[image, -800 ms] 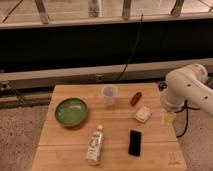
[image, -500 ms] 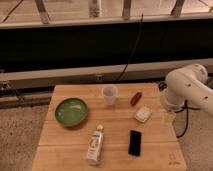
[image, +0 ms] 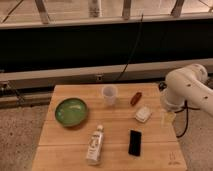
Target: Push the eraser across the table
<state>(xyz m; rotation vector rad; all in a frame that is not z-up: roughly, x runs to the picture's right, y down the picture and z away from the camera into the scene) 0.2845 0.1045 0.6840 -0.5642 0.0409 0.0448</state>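
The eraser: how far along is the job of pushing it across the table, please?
Nothing looks done: the eraser lies near the front edge of the table, untouched. In hand: the gripper hangs by the table's right edge, right of the white block, apart from the eraser. Left: reach the eraser and push it across.

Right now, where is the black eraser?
In the camera view, the eraser lies near the table's front edge, right of the bottle and in front of the white block; the claw hangs by the right edge.
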